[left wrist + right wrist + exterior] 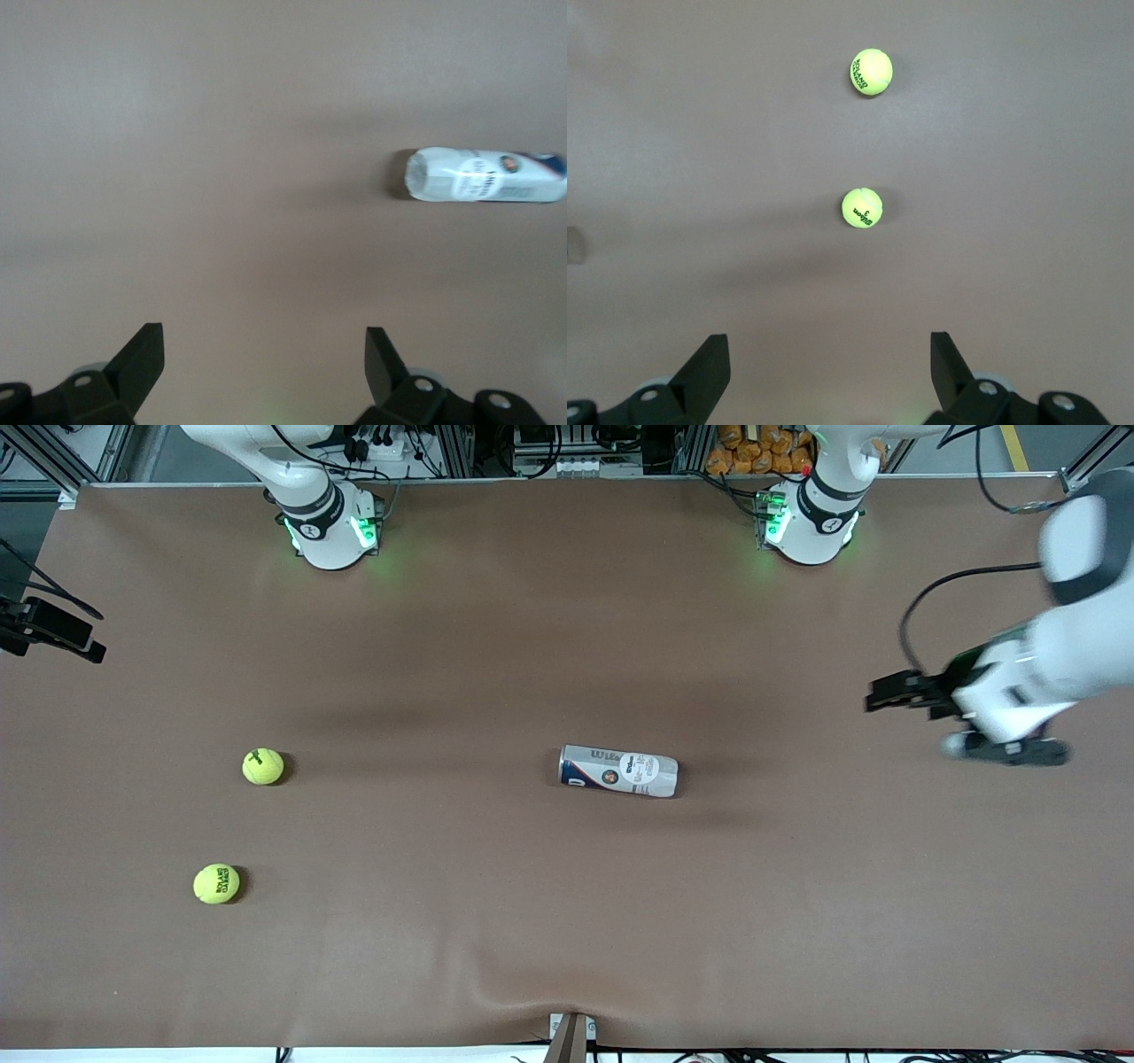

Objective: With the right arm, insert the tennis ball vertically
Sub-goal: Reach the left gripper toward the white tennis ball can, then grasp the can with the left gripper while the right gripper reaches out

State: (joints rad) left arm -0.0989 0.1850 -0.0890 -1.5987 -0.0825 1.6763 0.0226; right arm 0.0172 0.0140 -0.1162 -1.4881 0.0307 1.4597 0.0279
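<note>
Two yellow-green tennis balls lie on the brown table toward the right arm's end: one [263, 766] [861, 207], and another [216, 884] [871, 71] nearer the front camera. A white and blue ball can [618, 771] [483, 175] lies on its side at mid-table. My right gripper [84, 638] [830, 347] hangs open and empty over the right arm's end of the table, mostly cut off in the front view. My left gripper [874, 695] [264, 341] is open and empty over the left arm's end, pointing down at the table.
The two arm bases [332, 527] [808, 522] stand at the table's back edge. A metal bracket [571, 1036] sits at the front edge, where the brown table cover [532, 921] wrinkles slightly.
</note>
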